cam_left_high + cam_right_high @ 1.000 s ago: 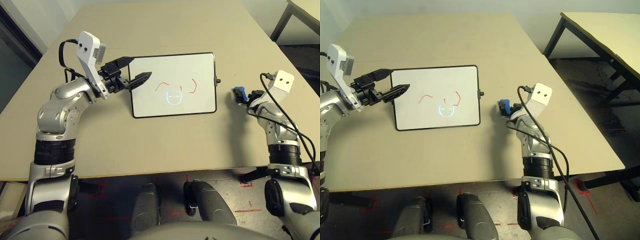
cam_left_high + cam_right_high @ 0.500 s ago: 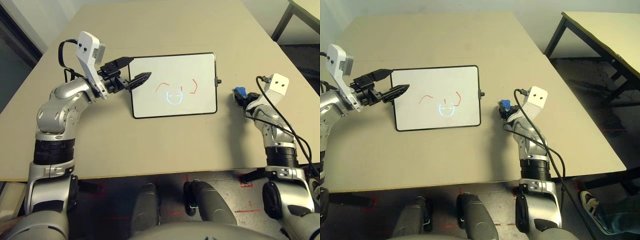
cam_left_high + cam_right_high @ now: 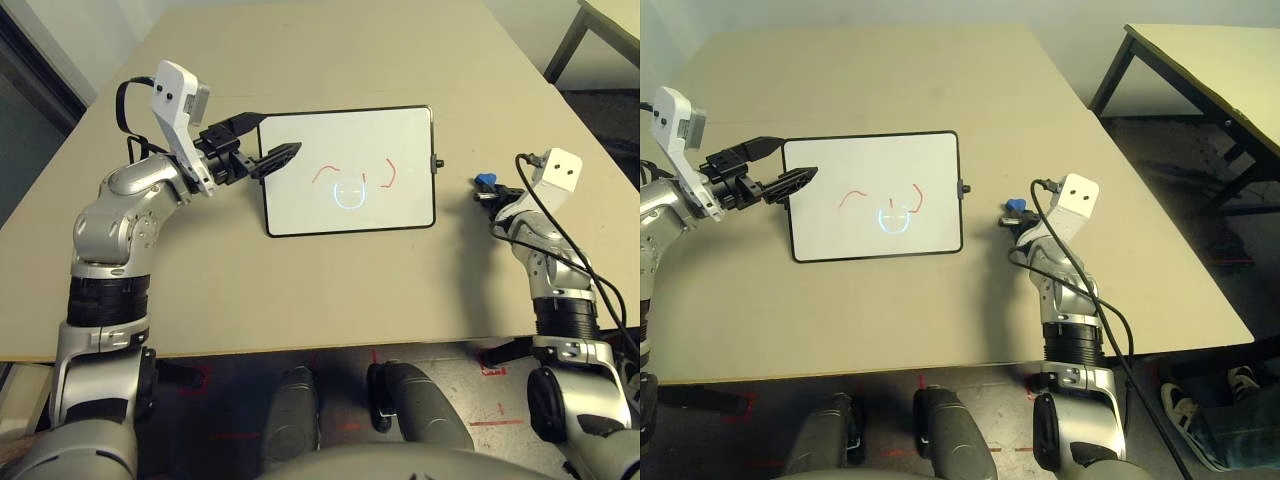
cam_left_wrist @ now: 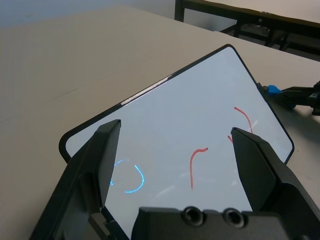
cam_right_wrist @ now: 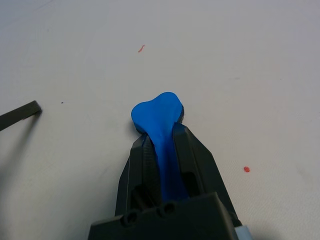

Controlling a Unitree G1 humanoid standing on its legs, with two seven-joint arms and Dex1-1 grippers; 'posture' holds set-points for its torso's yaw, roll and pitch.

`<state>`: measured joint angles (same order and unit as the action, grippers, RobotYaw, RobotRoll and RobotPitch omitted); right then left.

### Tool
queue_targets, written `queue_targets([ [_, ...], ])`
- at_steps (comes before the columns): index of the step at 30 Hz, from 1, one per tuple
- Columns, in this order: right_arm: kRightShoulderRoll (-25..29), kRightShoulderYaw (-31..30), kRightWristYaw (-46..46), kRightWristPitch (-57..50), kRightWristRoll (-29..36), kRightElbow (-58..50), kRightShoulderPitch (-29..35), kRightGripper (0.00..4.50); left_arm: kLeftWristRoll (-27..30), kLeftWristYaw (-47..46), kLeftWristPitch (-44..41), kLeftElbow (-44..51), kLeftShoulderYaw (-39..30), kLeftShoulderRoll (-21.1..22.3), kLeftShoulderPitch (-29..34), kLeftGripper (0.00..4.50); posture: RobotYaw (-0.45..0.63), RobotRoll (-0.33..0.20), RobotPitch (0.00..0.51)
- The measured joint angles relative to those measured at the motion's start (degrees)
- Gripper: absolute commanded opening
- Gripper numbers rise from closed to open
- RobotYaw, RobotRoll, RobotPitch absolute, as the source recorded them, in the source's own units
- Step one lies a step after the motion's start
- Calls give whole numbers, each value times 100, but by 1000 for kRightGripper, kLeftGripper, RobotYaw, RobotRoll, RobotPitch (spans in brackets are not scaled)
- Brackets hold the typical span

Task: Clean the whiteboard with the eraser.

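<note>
Right end effector (image 5: 162,145) closed on eraser (image 5: 159,116).

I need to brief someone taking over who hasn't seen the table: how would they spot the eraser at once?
Start at the whiteboard lying in the middle of the tan table, then look past its right short edge. There the right gripper is shut on the eraser, a small bright blue, bone-shaped block, the one blue thing on the table.
</note>
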<state>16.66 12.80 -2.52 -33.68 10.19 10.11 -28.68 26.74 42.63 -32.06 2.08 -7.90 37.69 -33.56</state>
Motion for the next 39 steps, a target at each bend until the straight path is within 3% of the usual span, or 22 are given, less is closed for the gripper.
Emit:
queue_targets([
  [8, 422, -320, -711, -299, 153, -1414, -557, 563, 13, 224, -261, 57, 1, 426, 122, 4500, -92, 0, 131],
  [17, 316, -1937, -2069, -917, 491, -2275, -702, 500, 19, 714, -729, 321, 89, 1004, 419, 4500, -81, 0, 124],
  [25, 9, -2888, -2561, -5, -119, -1171, -1016, 331, 27, 806, -930, 512, 133, 1094, 470, 4500, -57, 0, 124],
  [32, -352, -3093, -2613, 769, -641, -284, -1495, 88, 53, 810, -1040, 695, 128, 1119, 537, 4500, -44, 0, 131],
  [39, -632, -3316, -2626, 1280, -1132, 186, -1544, 1, 84, 811, -1119, 722, 127, 1153, 606, 4500, -40, 0, 135],
])
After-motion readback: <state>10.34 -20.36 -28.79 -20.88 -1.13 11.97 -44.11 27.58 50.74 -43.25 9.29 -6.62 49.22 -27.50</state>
